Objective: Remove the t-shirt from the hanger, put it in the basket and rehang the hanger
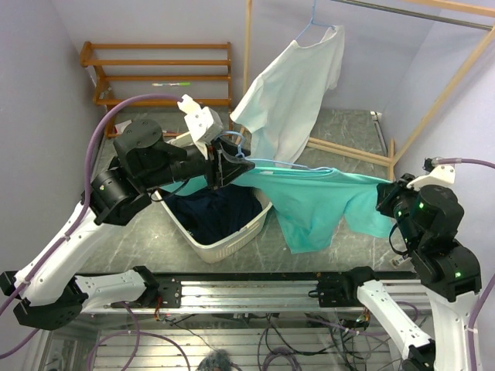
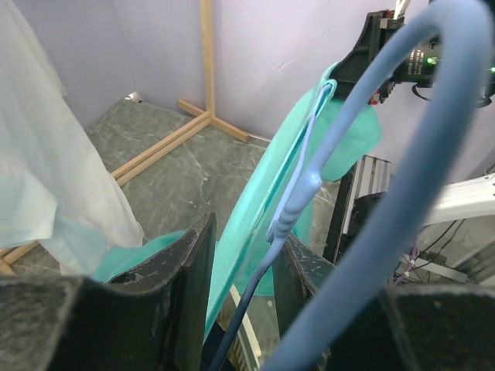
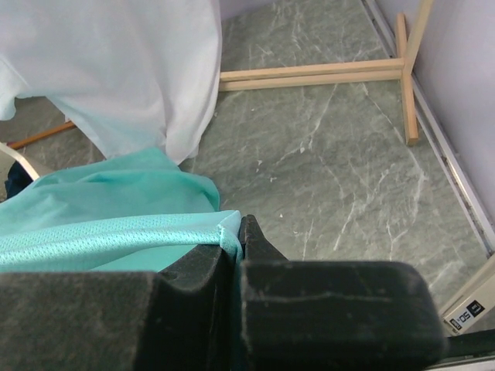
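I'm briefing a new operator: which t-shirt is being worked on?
Start at the white laundry basket in the middle of the table. Stretched just right of it, between the two arms, is the teal t-shirt. The only other shirt, the white t-shirt, hangs from the wooden rack behind.

Small white tag at lower right of the right wrist view, dark digits, possibly "50", too blurred to confirm

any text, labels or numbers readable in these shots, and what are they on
Nothing reads with certainty.
A small display at the lower right edge of the right wrist view shows digits, perhaps "50", too small and tilted to confirm.
The teal t-shirt, white t-shirt and laundry basket show no print.
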Motion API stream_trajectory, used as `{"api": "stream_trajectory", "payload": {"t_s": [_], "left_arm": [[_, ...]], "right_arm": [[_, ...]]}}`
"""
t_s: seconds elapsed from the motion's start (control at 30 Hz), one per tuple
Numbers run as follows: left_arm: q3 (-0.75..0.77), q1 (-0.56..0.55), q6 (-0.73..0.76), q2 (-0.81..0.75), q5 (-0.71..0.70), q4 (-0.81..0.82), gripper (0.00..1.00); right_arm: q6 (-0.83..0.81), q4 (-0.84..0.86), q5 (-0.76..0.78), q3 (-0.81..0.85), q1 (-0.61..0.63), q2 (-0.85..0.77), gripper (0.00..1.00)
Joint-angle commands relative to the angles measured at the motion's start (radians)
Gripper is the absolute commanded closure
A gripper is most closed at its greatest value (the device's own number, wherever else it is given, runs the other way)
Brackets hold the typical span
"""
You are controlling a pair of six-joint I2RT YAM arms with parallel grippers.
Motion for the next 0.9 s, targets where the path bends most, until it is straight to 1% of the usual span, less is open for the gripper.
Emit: {"api": "stream_trajectory", "payload": {"t_s": [0.0,0.2,0.4,0.63,0.77,0.87], "left_arm": [[0.035,0.011,0.037,-0.072,-0.129,0.006,0.93],[0.066,0.011,0.044,-0.065,-0.165,-0.011,0.93],[0.09,0.012,0.061,-0.082,-0.213,-0.034,0.93],[0.09,0.012,0.07,-0.104,-0.216,-0.071,0.93],[0.092,0.011,0.066,-0.125,-0.19,-0.096,0.93],[0.074,0.011,0.06,-0.143,-0.182,-0.104,0.93]], "right_arm": [[0.009,-0.099,0.252,-0.032,0.025,-0.012,1.0],[0.083,-0.127,0.283,-0.043,0.118,-0.011,1.0],[0.149,-0.181,0.36,-0.025,0.213,-0.018,1.0],[0.258,-0.292,0.496,0.031,0.351,-0.017,1.0],[0.343,-0.381,0.573,0.077,0.438,-0.013,1.0],[0.365,-0.4,0.606,0.093,0.497,-0.023,1.0]]}}
